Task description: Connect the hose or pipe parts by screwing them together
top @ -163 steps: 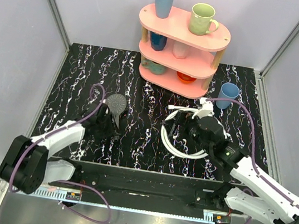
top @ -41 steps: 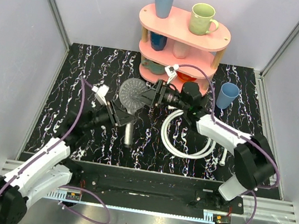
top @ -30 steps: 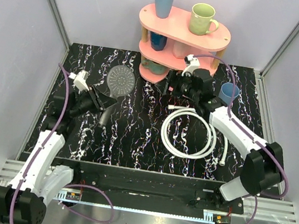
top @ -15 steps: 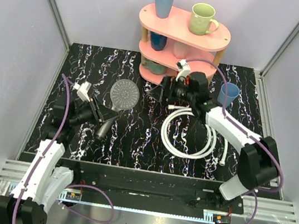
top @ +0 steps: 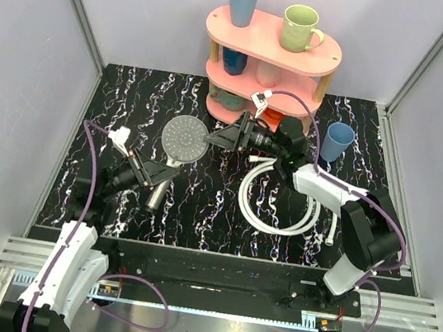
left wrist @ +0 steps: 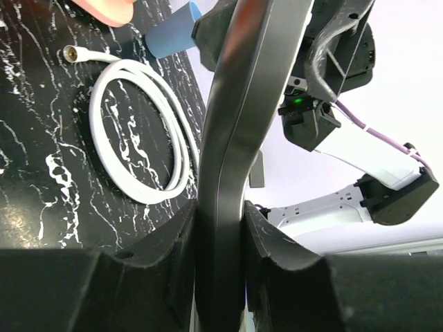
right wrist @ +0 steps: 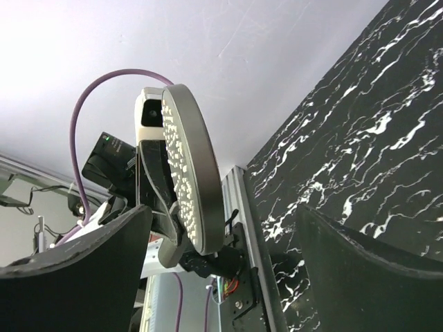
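Observation:
The grey round-faced shower head [top: 184,138] is held up above the table, face toward the camera, and its dark handle [top: 157,192] slants down to the left. My left gripper [top: 149,174] is shut on that handle [left wrist: 228,138], which fills the gap between the pads [left wrist: 221,263]. My right gripper [top: 224,137] is open just right of the head's rim. In its wrist view the head [right wrist: 190,173] stands edge-on ahead of the wide-apart fingers [right wrist: 221,277], untouched. The white hose [top: 279,201] lies coiled on the table [left wrist: 138,131], one end fitting [top: 254,159] at its upper left.
A pink three-tier shelf [top: 269,73] with cups and bowls stands at the back, close behind the right arm. A blue cup [top: 338,140] stands on the table right of the shelf. Grey walls enclose the black marbled table [top: 131,102] on both sides.
My right gripper has moved left, up to the shower head's right rim, staying open. The left gripper has kept its hold on the handle and shifted it slightly right.

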Motion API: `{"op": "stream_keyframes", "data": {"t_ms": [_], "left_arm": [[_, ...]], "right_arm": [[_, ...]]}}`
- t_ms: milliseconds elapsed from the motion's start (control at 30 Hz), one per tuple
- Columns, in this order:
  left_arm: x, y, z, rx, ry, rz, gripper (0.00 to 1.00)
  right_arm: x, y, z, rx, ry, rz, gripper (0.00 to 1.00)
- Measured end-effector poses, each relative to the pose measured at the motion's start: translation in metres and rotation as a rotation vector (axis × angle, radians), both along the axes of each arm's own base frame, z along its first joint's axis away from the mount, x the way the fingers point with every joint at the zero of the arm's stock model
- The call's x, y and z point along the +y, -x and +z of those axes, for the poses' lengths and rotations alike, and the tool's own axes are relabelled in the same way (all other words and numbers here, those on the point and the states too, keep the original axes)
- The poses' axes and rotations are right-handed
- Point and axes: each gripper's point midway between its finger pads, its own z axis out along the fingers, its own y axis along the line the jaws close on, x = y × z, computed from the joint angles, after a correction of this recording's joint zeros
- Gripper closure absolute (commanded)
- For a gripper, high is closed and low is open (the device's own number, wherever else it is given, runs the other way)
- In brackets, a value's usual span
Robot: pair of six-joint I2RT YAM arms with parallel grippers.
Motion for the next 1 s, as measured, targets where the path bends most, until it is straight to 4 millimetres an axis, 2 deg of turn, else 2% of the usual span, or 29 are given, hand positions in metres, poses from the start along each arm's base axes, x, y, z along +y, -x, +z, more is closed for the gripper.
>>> {"op": "stream_keyframes", "data": {"t_ms": [100, 233, 267, 300, 333, 400, 433, 533, 667, 800, 1000], "left_arm": [[-0.004, 0.003, 0.005, -0.011, 0.017, -0.019, 1.0], [-0.012, 0.01, 0.003, -0.01, 0.021, -0.059, 1.0], [-0.015, 0.012, 0.002, -0.005, 0.021, -0.073, 1.0], [-0.018, 0.013, 0.0, 0.001, 0.02, -0.087, 0.98], [-0.021, 0.016, 0.0, 0.001, 0.021, -0.109, 0.91], [-0.025, 0.019, 0.001, 0.006, 0.027, -0.128, 0.67], [-0.026, 0.019, -0.001, 0.014, 0.026, -0.136, 0.47], [-0.027, 0.019, -0.004, 0.002, 0.008, -0.155, 0.37], [-0.029, 0.023, -0.006, -0.005, -0.001, -0.184, 0.35], [-0.031, 0.027, 0.004, -0.057, 0.01, -0.215, 0.36], [-0.033, 0.031, 0.003, -0.058, 0.011, -0.248, 0.38]], "right_arm": [[0.006, 0.007, 0.002, 0.005, -0.004, 0.026, 0.2], [0.012, 0.011, 0.013, -0.013, -0.026, 0.052, 0.64], [0.014, 0.012, 0.017, -0.017, -0.033, 0.063, 0.82], [0.016, 0.014, 0.02, -0.029, -0.038, 0.072, 0.9], [0.018, 0.013, 0.021, -0.039, -0.043, 0.076, 0.98], [0.018, 0.012, 0.021, -0.07, -0.042, 0.088, 1.0], [0.019, 0.012, 0.02, -0.081, -0.035, 0.096, 1.0], [0.024, 0.011, 0.022, -0.093, -0.002, 0.142, 1.0], [0.027, 0.019, 0.034, -0.131, 0.017, 0.205, 1.0], [0.029, 0.024, 0.042, -0.155, 0.009, 0.259, 1.0], [0.03, 0.029, 0.03, -0.115, 0.033, 0.32, 1.0]]}}
